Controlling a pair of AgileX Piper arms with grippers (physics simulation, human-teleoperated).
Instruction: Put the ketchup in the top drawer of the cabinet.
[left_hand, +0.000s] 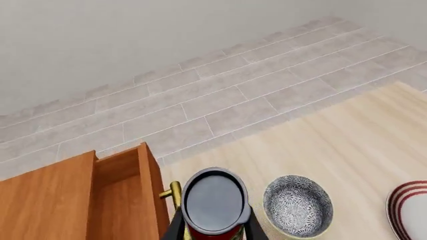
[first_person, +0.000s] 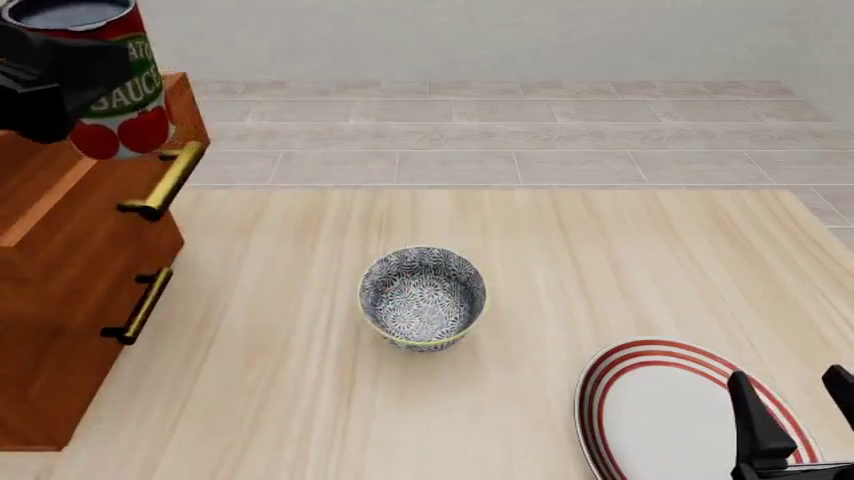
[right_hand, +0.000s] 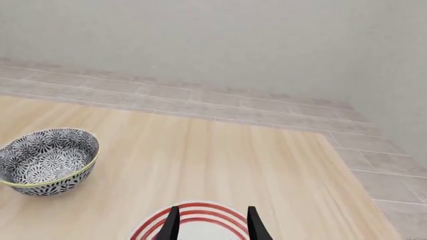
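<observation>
The ketchup (first_person: 123, 105), a red-labelled can with a dark grey top, hangs high at the far left with my left gripper (first_person: 74, 72) shut on it. In the left wrist view the can's top (left_hand: 215, 200) sits between the two fingers (left_hand: 175, 227). Below it the cabinet (first_person: 54, 370) has its top drawer (first_person: 134, 225) pulled out; the drawer's open inside (left_hand: 120, 200) and brass handle (left_hand: 173, 192) lie just beside the can. My right gripper (first_person: 798, 410) stands open and holds nothing, low over the plate at the near right.
A blue-white patterned bowl (first_person: 422, 297) stands mid-table. A white plate with red rings (first_person: 667, 410) lies at the near right, under the right gripper (right_hand: 212, 225). The lower drawer (first_person: 80, 330) is closed. Tiled floor lies beyond the table's far edge.
</observation>
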